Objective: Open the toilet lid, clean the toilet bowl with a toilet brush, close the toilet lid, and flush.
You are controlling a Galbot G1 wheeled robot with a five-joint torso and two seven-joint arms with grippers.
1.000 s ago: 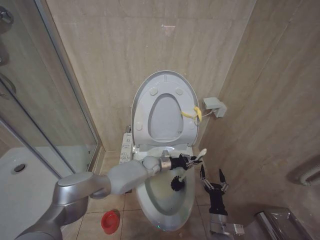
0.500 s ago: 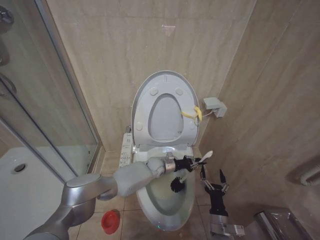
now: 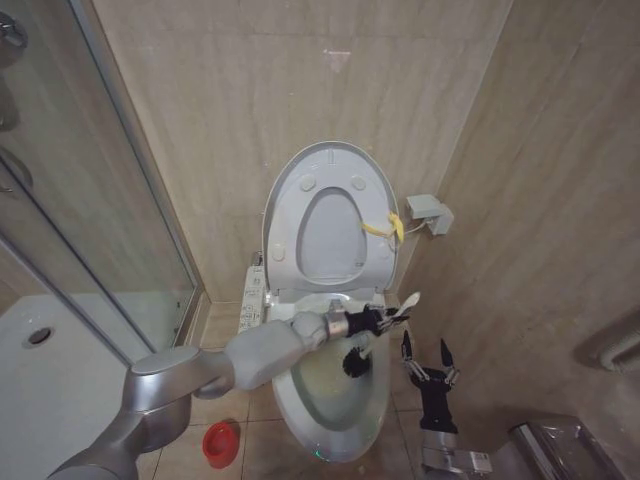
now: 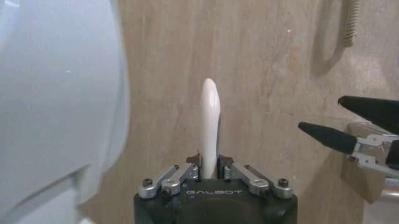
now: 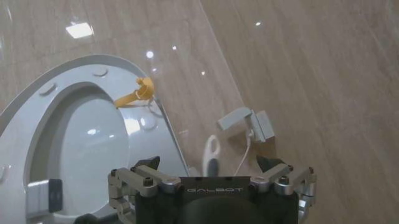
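From my head camera I look down on a white toilet set in a tiled corner. My left arm comes in from seven o'clock, its grey upper arm low in view, bent at the elbow, the forearm running almost level toward three o'clock across the toilet bowl (image 3: pixel 325 400). My left gripper (image 3: pixel 385 320) hangs over the bowl's rear right part, and its fingers (image 4: pixel 187 170) are closed tight on the toilet brush (image 3: pixel 372 338), pinching the thin pale handle about midway. The handle slants, its rounded end up toward two o'clock past the rim, while the round black bristle head sits down inside the bowl, at seven o'clock of my grip. I cannot tell whether the bristles touch the ceramic. The bowl's inside looks pale greenish-grey. The toilet lid (image 3: pixel 330 215) stands raised at twelve o'clock, leaning on the wall, with the seat ring lifted against it and a yellow strap (image 3: pixel 385 226) on its right edge. My right gripper (image 3: pixel 424 352) waits just beside the bowl at three o'clock, pointing forward and slightly up, its black fingers (image 3: pixel 444 353) spread apart and holding nothing. A red holder (image 3: pixel 219 443) sits on the floor at seven o'clock of the bowl.
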